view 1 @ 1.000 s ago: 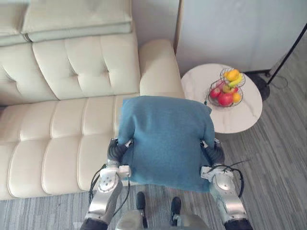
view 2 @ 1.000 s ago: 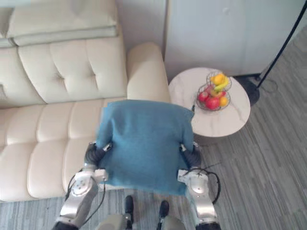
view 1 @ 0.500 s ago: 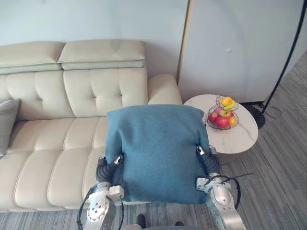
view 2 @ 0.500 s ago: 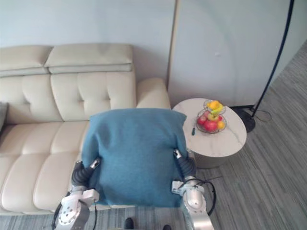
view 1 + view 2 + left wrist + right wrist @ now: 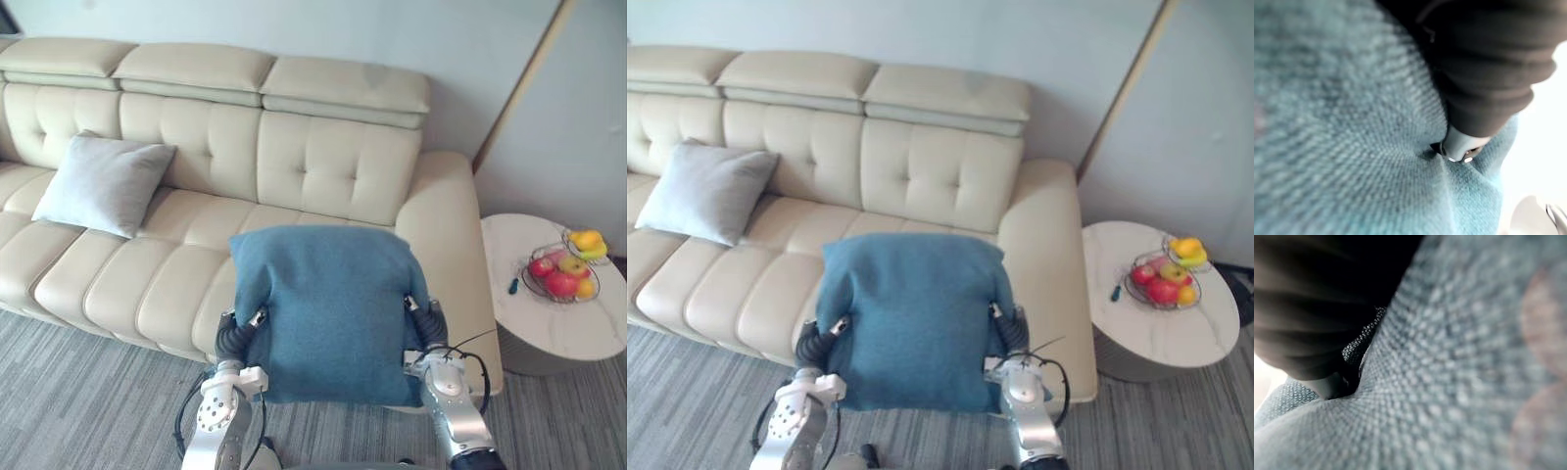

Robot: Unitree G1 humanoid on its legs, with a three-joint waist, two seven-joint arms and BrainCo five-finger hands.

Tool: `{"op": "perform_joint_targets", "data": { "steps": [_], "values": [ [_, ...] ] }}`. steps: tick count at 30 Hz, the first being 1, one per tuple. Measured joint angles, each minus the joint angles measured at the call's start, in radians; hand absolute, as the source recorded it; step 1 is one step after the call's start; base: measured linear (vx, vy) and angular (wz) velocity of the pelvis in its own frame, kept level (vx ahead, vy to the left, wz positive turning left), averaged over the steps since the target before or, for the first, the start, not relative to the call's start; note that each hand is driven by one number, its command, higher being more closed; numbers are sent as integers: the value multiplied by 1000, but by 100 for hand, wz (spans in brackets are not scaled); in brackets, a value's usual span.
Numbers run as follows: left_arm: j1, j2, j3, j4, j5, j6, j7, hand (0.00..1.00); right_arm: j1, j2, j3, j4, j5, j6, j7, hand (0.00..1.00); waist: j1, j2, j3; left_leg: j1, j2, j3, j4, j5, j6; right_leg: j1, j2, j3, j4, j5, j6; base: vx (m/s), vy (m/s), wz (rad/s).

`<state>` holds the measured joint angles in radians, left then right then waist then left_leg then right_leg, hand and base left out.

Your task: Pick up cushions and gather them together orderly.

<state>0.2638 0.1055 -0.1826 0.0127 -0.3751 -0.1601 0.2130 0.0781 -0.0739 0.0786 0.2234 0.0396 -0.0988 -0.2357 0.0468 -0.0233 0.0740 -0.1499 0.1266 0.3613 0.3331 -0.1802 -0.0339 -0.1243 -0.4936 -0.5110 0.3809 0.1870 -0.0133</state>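
Note:
A large blue cushion (image 5: 328,313) is held up in front of me, over the front edge of the cream sofa (image 5: 323,166). My left hand (image 5: 233,338) presses against its left side and my right hand (image 5: 428,328) against its right side. Up close, the left hand's dark cover (image 5: 1488,68) digs into the blue cloth (image 5: 1342,147), and the right hand's cover (image 5: 1308,308) does the same (image 5: 1449,382). A light grey cushion (image 5: 103,184) leans on the sofa's backrest at the far left.
A round white side table (image 5: 549,328) stands right of the sofa's armrest (image 5: 446,225), with a wire fruit basket (image 5: 563,274) and a small dark item (image 5: 512,285) on it. Grey striped floor (image 5: 78,392) lies in front of the sofa.
The camera has swung left and back, so more of the sofa and the whole grey cushion show. The blue cushion stays between both hands.

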Motion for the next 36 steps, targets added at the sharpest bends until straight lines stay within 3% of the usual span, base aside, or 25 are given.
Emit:
{"op": "perform_joint_targets", "data": {
  "steps": [1, 2, 3, 4, 6, 8, 9, 10, 11, 14, 16, 17, 18, 19, 21, 23, 24, 25, 26, 28, 36],
  "values": [
    [2, 2, 10, 0, 0, 0, -4, 100, -3, -2, 0, 16, -1, 0, 3, 100, -2, 9, 14, 14, -5, 2, -3, -9, 22, -58, 10, 57, 103, -82, -20, 0, 273, -8],
    [3, 3, 13, 1, 0, 1, -5, 100, -3, 2, 1, 23, -1, 0, 5, 100, -5, 12, 17, 18, -6, -1, -5, -11, 27, -70, 34, 86, 130, -128, 4, 18, 260, 16],
    [4, 7, 19, 1, 1, 2, -10, 100, 6, 18, 0, 33, 0, 3, 9, 100, -15, 16, 27, 39, -16, -8, -31, -12, 48, -84, 135, 158, 164, -244, 54, 34, 263, 27],
    [4, 15, 24, 1, 1, 4, -20, 100, 9, 27, 0, 33, 0, 4, 14, 100, -21, 5, 32, 65, -41, -6, -70, -3, 61, -86, 219, 191, 141, -305, 69, 35, 235, 26],
    [4, 22, 24, 1, 1, 7, -22, 100, 6, 24, 1, 33, 0, 4, 22, 100, -27, -12, 31, 103, -78, 6, -130, 18, 56, -89, 293, 185, 98, -329, 56, 56, 115, 2],
    [-1, 22, 17, 0, 8, 8, -41, 100, 1, 9, 1, 30, 2, 1, 24, 100, -45, -21, 27, 142, -129, 14, -182, 25, 53, -85, 394, 162, -45, -311, 5, 147, 119, 4],
    [-2, 23, 14, 0, 10, 8, -44, 100, 1, 6, 1, 30, 2, 0, 24, 100, -48, -21, 28, 142, -135, 13, -181, 23, 52, -87, 403, 168, -66, -301, -8, 211, 88, 16],
    [-7, 23, -6, 1, 18, 13, -45, 100, 6, -12, 0, 31, 2, 0, 24, 100, -57, -6, 30, 142, -140, 6, -166, 6, 56, -82, 427, 218, -98, -274, -54, 223, 73, 6],
    [-7, 26, -14, 0, 21, 13, -50, 100, 12, -15, -6, 29, 2, 1, 25, 100, -57, 8, 28, 137, -131, -5, -146, -6, 56, -60, 447, 244, -129, -264, -47, 223, 73, 5],
    [-4, 28, -17, 1, 21, 18, -66, 100, 48, -10, -15, -9, 2, 6, 28, 100, -58, 10, 29, 129, -96, -15, -54, -41, 42, 12, 470, 221, -200, -258, -48, 240, 5, 7],
    [16, 27, -17, -2, 21, 18, -80, 100, 109, -9, -15, -114, 2, 9, 28, 100, -48, 13, 31, 78, -45, -8, 161, -69, 52, 80, 488, 225, -249, -258, -48, 220, -13, -18],
    [48, 26, -15, -24, 21, 18, -85, 100, 142, -9, -13, -195, 2, 9, 29, 100, -30, 18, 32, -6, 29, 5, 396, -87, 58, 124, 503, 255, -275, -269, -62, 172, 37, -61],
    [69, 24, -16, -42, 21, 18, -85, 100, 144, -8, -13, -223, 2, 9, 30, 100, -12, 23, 27, -34, 74, 6, 459, -105, 53, 131, 513, 280, -277, -274, -68, 187, 81, -89],
    [75, 15, -15, -50, 21, 17, -87, 100, 144, -8, -13, -253, 2, 7, 30, 100, 2, 21, 23, -61, 115, -15, 462, -124, 47, 140, 514, 307, -282, -280, -71, 113, 68, -67],
    [72, -3, -11, -62, 21, 15, -87, 100, 140, -9, -17, -267, 2, 2, 29, 100, 4, 23, 19, -87, 128, -69, 354, -131, 39, 148, 503, 333, -281, -275, -52, 180, 162, -48],
    [72, -14, -11, -64, 21, 14, -87, 100, 142, -9, -21, -271, 2, 3, 28, 100, 6, 34, 11, -74, 115, -148, 172, -96, 17, 141, 491, 357, -279, -273, -31, 199, 292, -47],
    [76, -20, -12, -64, 25, 14, -87, 100, 146, -10, -27, -269, 2, 3, 28, 100, 7, 53, 4, -40, 105, -209, 28, 30, -60, 142, 496, 382, -282, -278, 5, 131, 241, -40],
    [76, -14, -11, -60, 28, 18, -86, 100, 148, 4, -26, -250, 2, 4, 28, 100, 8, 41, -2, -23, 90, -204, 13, 35, -85, 149, 485, 395, -290, -275, 20, 210, 310, -42],
    [80, -7, -11, -62, 32, 18, -86, 100, 171, 26, -28, -248, 1, 7, 28, 100, 5, 12, -19, 5, 56, -172, -31, 44, -70, 150, 448, 406, -302, -270, 32, 144, 185, -21],
    [96, -2, -11, -62, 39, 18, -86, 100, 185, 36, -27, -248, -3, 9, 29, 100, 5, -4, -28, 50, 20, -136, -59, 46, -67, 162, 408, 420, -304, -270, 49, 139, 186, -25],
    [101, -1, -13, -68, 44, 17, -83, 100, 181, 34, -24, -246, -49, 9, 28, 100, 8, -19, -49, 118, -19, -96, -169, 67, -47, 158, 385, 464, -317, -269, 61, 24, 46, -18]
  ]
}}
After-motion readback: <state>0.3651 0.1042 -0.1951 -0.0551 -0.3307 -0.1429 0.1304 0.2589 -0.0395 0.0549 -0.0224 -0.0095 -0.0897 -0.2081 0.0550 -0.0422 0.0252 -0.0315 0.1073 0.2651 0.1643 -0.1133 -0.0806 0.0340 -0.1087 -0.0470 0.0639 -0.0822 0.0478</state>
